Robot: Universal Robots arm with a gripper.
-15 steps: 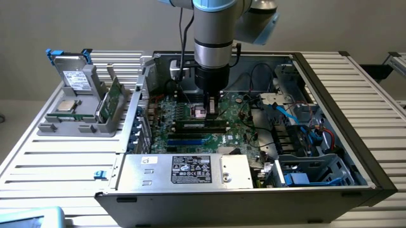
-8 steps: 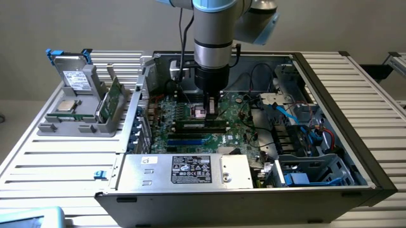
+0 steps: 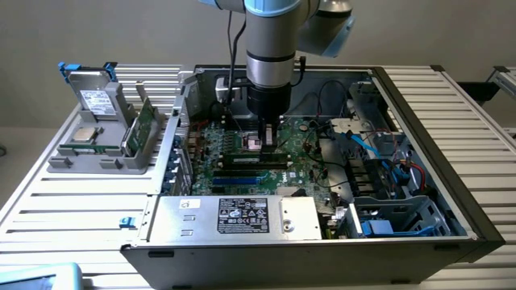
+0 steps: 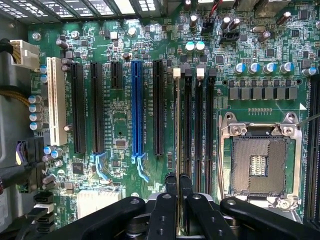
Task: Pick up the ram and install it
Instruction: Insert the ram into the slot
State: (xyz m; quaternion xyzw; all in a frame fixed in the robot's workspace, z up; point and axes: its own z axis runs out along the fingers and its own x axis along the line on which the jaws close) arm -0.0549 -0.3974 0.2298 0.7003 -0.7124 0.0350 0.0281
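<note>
The ram (image 4: 178,125), in the gripper (image 4: 178,179), stands over the motherboard (image 4: 120,125), seemingly at the memory slot (image 4: 176,74) farthest from the processor socket (image 4: 260,165).

The motherboard (image 4: 120,130) was green, speckled with silver-topped capacitors. Its slots made stripes: a white slot (image 4: 56,107), a blue slot (image 4: 137,107), the others black. The processor socket (image 4: 260,160) was silver-framed with a dark gridded centre. The gripper (image 4: 178,180) was black, and the ram (image 4: 177,125) showed a thin pale edge. In the exterior view, the arm (image 3: 270,36) was grey, capped light blue. At nine o'clock from the black case (image 3: 322,266) were a grey holder (image 3: 89,160) with blue clips (image 3: 69,67) and a green card (image 3: 145,130).
</note>
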